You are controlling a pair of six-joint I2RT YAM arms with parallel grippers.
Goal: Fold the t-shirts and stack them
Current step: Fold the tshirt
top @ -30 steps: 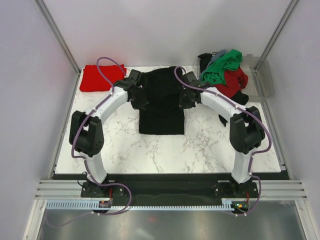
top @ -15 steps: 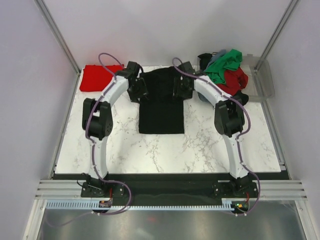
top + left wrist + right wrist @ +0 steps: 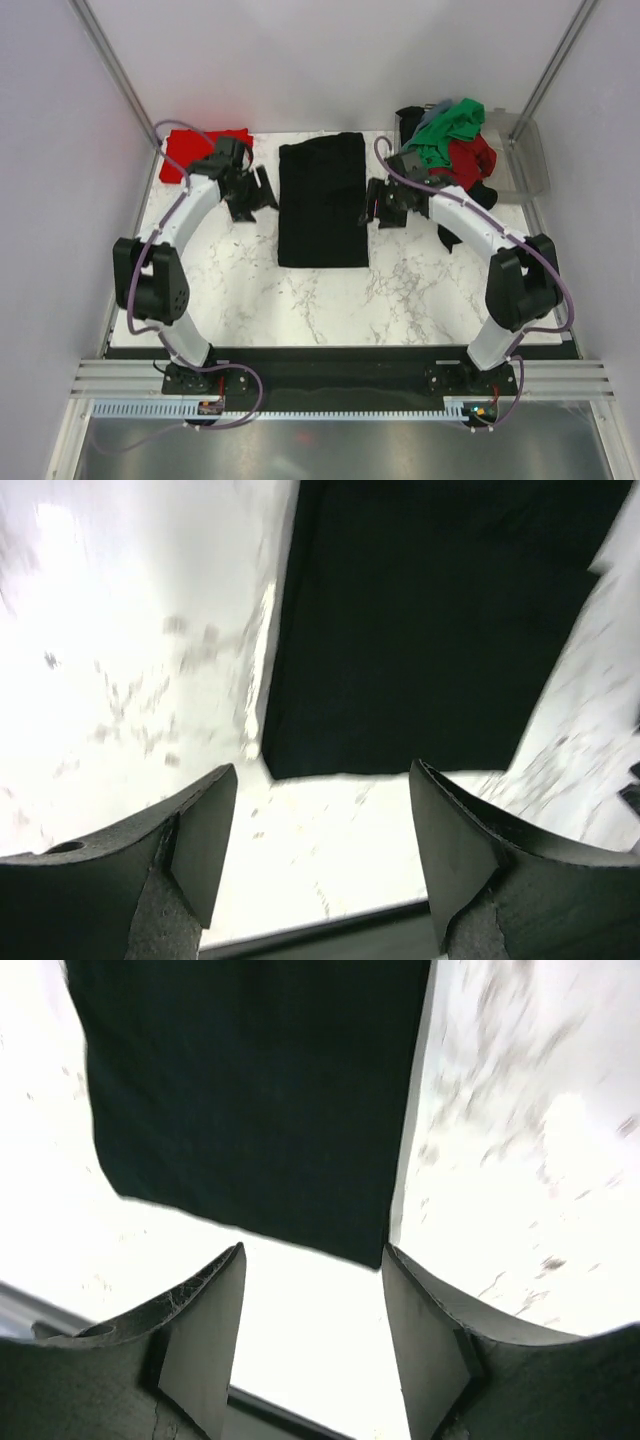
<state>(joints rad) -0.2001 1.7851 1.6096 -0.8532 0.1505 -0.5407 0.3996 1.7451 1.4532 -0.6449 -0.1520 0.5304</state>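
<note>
White marbled desk (image 3: 420, 290) carries the black t-shirt (image 3: 322, 200) as a long folded strip at centre back, left tool (image 3: 320, 770) and right tool (image 3: 312, 1250) open and empty either side; next, I judge, each should pinch a near corner squarely and lift together.

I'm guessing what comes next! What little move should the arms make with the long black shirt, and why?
Probably bring both arms to one short end of the black t-shirt and pinch its corners to fold it in half. It lies flat as a long strip, and the left fingers and right fingers are open and empty, one beside each long edge.
</note>
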